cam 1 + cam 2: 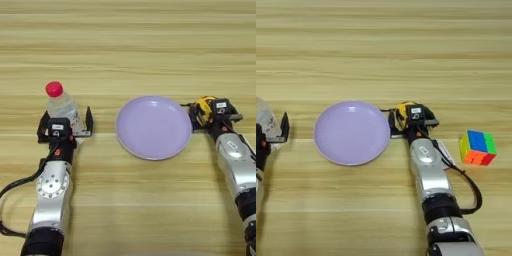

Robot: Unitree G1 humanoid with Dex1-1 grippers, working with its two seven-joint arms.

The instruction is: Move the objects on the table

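Left eye view shows the left gripper (pixel 65 121), fingers apart, flanking the upright water bottle (pixel 61 105) on the counter (pixel 150 45) left of the lilac plate (pixel 154 127), while the right gripper (pixel 212 114) opens around the tape measure (pixel 204 107) just beside the plate's right rim.

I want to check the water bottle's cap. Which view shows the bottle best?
The left eye view: the whole water bottle with its red cap stands between the left gripper's fingers. The right eye view shows only a sliver of it at the left edge, cap cut off.
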